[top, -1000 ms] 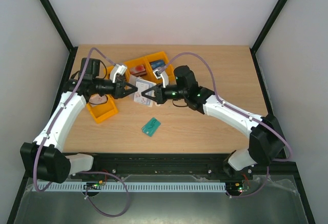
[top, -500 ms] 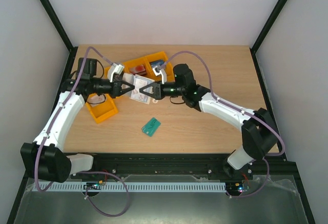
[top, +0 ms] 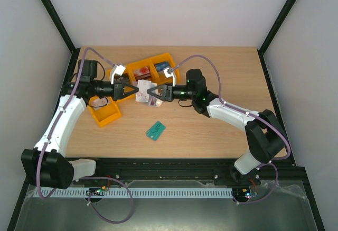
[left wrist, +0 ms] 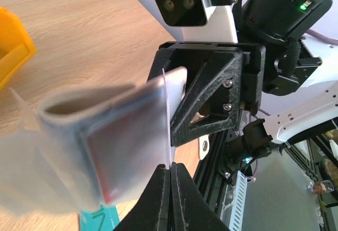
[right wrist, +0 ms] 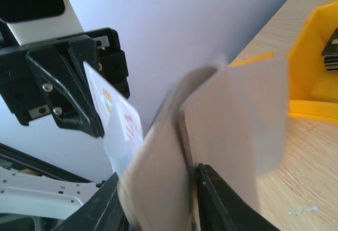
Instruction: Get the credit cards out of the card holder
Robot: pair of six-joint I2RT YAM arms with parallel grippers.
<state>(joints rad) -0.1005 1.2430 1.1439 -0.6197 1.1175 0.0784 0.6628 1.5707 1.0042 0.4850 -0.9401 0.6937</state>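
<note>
The beige card holder (top: 143, 92) hangs in the air between both grippers, above the table near the yellow bins. My right gripper (top: 155, 92) is closing on it; in the right wrist view the holder (right wrist: 227, 136) fills the space between my fingers (right wrist: 161, 204). My left gripper (top: 132, 90) is shut on the edge of a pale credit card (right wrist: 117, 119) that sticks out of the holder. In the left wrist view the card's thin white edge (left wrist: 168, 116) runs into my closed tips (left wrist: 170, 170). A dark red card (left wrist: 124, 157) shows inside the holder's clear pocket.
A teal card (top: 156, 130) lies on the wooden table in front of the grippers. One yellow bin (top: 104, 112) stands below the left arm, and two more (top: 150, 67) with small items stand behind the grippers.
Both grippers and the card holder have stayed in about the same place.
</note>
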